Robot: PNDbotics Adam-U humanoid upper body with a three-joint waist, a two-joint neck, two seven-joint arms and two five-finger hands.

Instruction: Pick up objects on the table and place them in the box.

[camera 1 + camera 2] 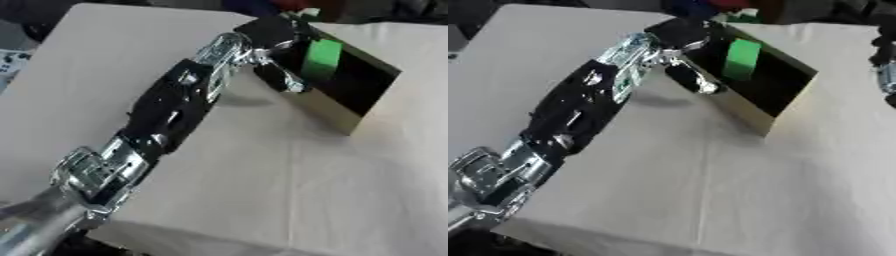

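Hidden parts: the fingers of the left robot hand are hard to make out; the palm is at the near wall of the box, one dark finger with a silver tip hangs down outside this wall, and the upper part of the hand is over the rim.
Left robot hand state: it is open; I cannot see that it holds the block.
Right robot hand: only a dark and silver piece shows at the right edge of the right eye view; it is cut off, and its fingers cannot be judged.
Box: one box, tan outside and dark inside, just beside the left robot hand, on its right side.
Content of the box: one green block, inside the box, just right of the left robot hand; if it touches the hand is not clear.
Worktop: covered with a pale cloth; it carries the box.
Count: one box, one green block, two robot hands, of which one is only partly in view.
Far edge: blurred dark, blue and red shapes beyond the left robot hand, not to be recognised.
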